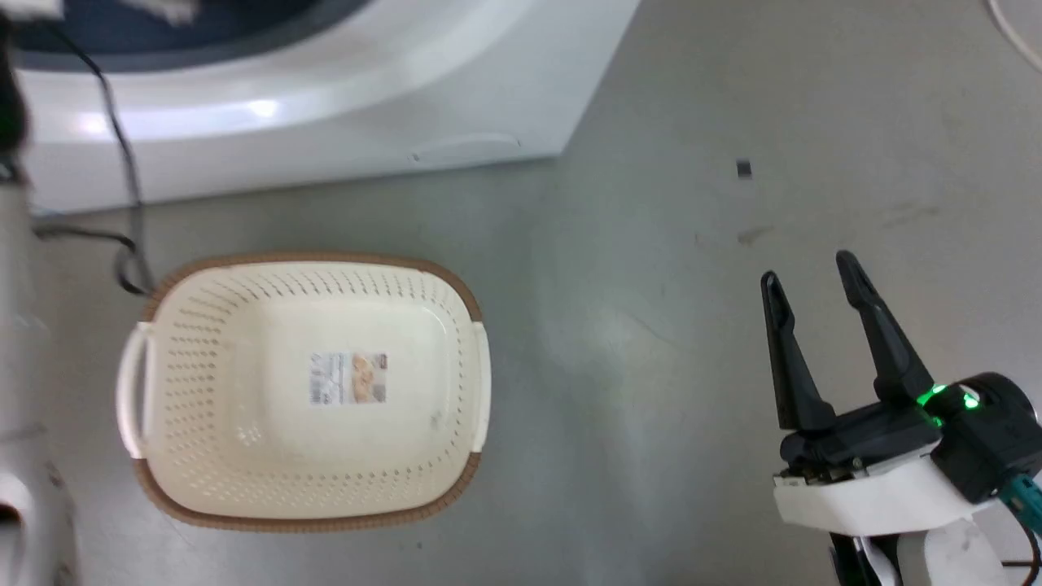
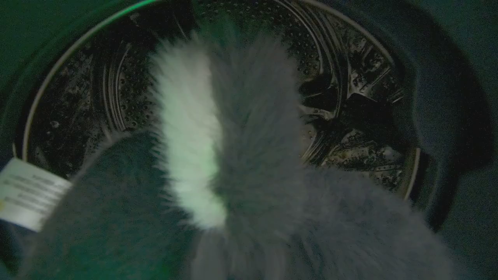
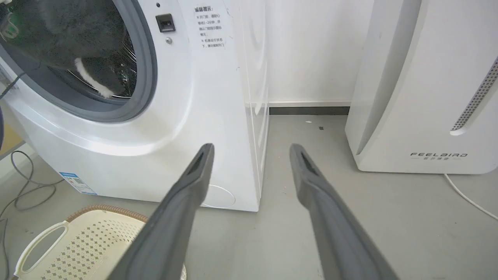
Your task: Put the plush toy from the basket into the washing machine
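The plush toy [image 2: 253,155], black fur with a white stripe [image 2: 186,136] and a white tag [image 2: 27,194], hangs close to the left wrist camera in front of the steel drum [image 2: 350,97]. It hides my left gripper's fingers, which seem shut on it. In the right wrist view the plush toy [image 3: 58,35] is raised inside the porthole of the washing machine [image 3: 194,97]. The basket [image 1: 326,262] stands on the floor before the washing machine [image 1: 326,98], holding just its paper label [image 1: 348,378]. My right gripper [image 1: 807,271] is open over bare floor at the lower right.
A white FEELBIRD appliance [image 3: 420,85] stands right of the washer with a floor gap between them. Dark cables [image 1: 126,244] trail on the floor by the basket's far left corner. A white cord [image 3: 467,198] runs from the appliance. My pale left forearm [image 1: 16,366] fills the left edge.
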Controlling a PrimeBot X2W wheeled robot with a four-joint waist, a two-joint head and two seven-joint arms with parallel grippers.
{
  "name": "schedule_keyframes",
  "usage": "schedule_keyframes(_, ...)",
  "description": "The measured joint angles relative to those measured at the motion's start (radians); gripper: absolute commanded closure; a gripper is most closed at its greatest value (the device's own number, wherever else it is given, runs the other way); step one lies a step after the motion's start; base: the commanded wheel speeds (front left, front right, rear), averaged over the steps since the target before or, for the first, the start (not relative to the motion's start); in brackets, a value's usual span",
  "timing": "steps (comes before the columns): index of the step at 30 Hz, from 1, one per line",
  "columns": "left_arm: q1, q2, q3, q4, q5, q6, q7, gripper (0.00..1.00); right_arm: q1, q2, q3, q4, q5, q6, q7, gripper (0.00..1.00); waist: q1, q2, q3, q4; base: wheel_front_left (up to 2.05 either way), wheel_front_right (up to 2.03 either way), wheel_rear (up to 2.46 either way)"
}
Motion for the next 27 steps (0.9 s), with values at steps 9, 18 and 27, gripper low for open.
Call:
schedule_keyframes(9, -0.309, 0.094, -0.026, 0.256, 0.072, 0.000, -0.019, 1.00, -0.045, 0.000, 0.024, -0.021, 0.033, 0.000, 0.000, 0.00, 0.0000, 0.0000, 0.155, -0.061, 0.00, 0.00, 0.00)
schedule_keyframes(18, -0.500, 0.134, -0.109, 0.439, 0.148, -0.022, -0.008, 1.00, -0.069, 0.000, 0.049, -0.036, 0.065, 0.000, 0.000, 0.00, 0.0001, 0.0000, 0.243, -0.110, 0.00, 0.00, 0.00)
schedule_keyframes(27, -0.512, 0.143, -0.252, 0.580, 0.204, -0.062, 0.095, 1.00, -0.084, 0.000, 0.058, -0.040, 0.068, 0.000, 0.000, 0.00, 0.0000, 0.0000, 0.272, -0.110, 0.00, 0.00, 0.00)
